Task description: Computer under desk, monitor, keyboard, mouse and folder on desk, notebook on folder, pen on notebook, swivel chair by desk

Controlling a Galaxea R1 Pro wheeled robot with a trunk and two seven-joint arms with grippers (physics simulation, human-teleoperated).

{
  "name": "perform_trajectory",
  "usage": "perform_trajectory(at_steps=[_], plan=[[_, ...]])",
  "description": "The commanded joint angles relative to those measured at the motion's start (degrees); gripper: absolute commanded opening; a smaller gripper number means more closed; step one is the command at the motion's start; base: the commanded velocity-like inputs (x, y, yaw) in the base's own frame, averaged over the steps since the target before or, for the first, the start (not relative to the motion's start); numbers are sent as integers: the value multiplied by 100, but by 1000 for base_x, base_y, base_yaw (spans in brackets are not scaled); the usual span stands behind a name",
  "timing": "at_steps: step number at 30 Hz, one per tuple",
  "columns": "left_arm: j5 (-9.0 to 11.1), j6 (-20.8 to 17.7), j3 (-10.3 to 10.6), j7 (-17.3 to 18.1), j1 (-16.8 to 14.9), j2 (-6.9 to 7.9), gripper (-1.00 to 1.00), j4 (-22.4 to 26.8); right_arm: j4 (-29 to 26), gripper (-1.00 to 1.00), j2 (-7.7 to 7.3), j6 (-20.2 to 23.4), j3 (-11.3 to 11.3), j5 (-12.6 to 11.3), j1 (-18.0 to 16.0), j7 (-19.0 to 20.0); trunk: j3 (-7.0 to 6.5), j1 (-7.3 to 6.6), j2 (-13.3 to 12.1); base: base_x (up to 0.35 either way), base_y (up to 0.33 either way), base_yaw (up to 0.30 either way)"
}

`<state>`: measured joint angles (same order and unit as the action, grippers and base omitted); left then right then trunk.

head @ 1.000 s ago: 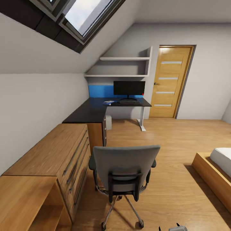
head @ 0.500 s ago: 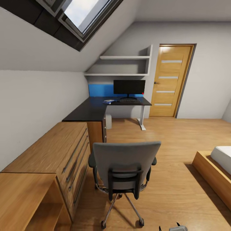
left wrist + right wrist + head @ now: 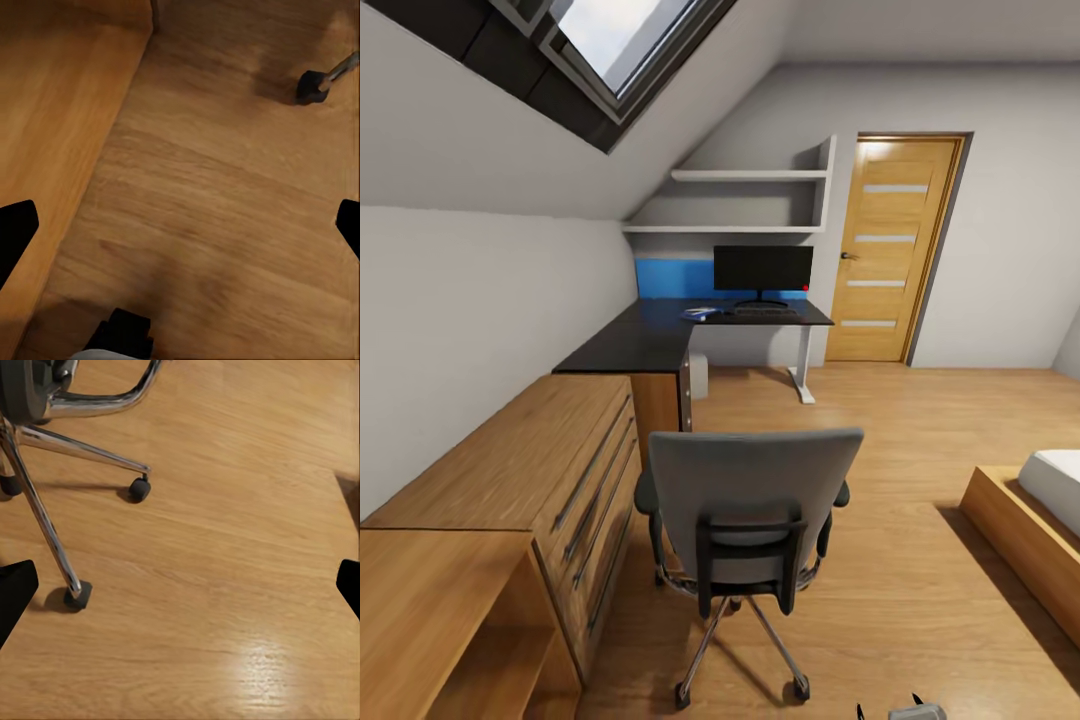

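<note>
Monitor (image 3: 762,270) and keyboard (image 3: 765,313) sitting on worktop (image 3: 650,340); swivel chair (image 3: 745,535) standing well apart; we are holding left claw (image 3: 180,229) and right claw (image 3: 180,589) apart, empty; folder unseen.

- Wooden door (image 3: 892,250) at one o'clock, closed.
- Long dresser (image 3: 530,480) running along nine o'clock.
- Skylight (image 3: 615,35) up at eleven.
- Bed (image 3: 1040,530) at three.

The chair (image 3: 750,510) is grey with a black frame and chrome legs. The desk (image 3: 650,340) is black, the monitor (image 3: 762,270) black against a blue panel (image 3: 675,279) at its 9 o'clock. The door (image 3: 890,250), drawers (image 3: 550,470) and floor (image 3: 920,430) are warm wood-grain.
</note>
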<state>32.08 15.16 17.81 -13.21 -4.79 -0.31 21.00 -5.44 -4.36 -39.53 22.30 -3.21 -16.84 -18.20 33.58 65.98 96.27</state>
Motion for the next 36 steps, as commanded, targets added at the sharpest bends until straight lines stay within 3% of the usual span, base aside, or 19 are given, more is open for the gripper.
perform_trajectory(at_steps=[1,3,6,7,8,13,18,22,23,25,30,34,36], plan=[[35,13,47,-51,-4,-2,100,107,0,100,-4,-11,48,-32,-3,-26,24,22,44,0,0,0],[28,-72,47,-84,-4,-14,100,599,-5,100,-18,0,34,-31,-8,-32,60,66,124,0,0,0],[19,-462,47,-125,-51,-18,100,1402,-7,100,-35,37,-157,-37,-53,-102,114,132,245,0,0,0],[33,-2170,47,-298,-1212,-210,100,1852,-12,100,-167,369,-1331,-36,-868,-173,132,154,285,0,0,0],[34,-2243,47,-305,-1386,-242,100,1822,-16,100,-189,554,-1392,-37,-1000,-169,150,176,325,0,0,0],[41,-2355,42,-319,-1986,-285,100,1558,-117,100,-228,1367,-1481,-44,-1606,-142,240,286,526,0,0,0],[46,-2384,38,-315,-2896,-370,100,677,-193,100,-285,1893,-1551,-125,-2267,-25,330,395,726,0,0,0],[31,-2386,38,-312,-3066,-504,100,575,-200,100,-455,2049,-1654,-764,-2459,225,401,483,886,0,0,0],[31,-2379,38,-285,-3116,-541,100,521,-176,100,-660,2284,-1674,-1353,-2587,768,419,505,927,0,0,0],[24,-2354,43,-262,-3120,-547,100,360,-163,100,-659,2309,-1661,-1406,-2598,900,455,549,1007,0,0,0],[4,-2123,147,-240,-3124,-607,100,37,-135,100,-496,2252,-1651,-1445,-2606,1053,545,659,1207,0,0,0],[13,-1971,316,-243,-3124,-722,100,-20,-16,100,-148,1859,-1661,-1457,-2605,1070,617,747,1368,0,0,0],[18,-1915,327,-243,-3124,-729,100,-25,38,100,-80,1824,-1660,-1453,-2605,1071,653,791,1448,0,0,0]])
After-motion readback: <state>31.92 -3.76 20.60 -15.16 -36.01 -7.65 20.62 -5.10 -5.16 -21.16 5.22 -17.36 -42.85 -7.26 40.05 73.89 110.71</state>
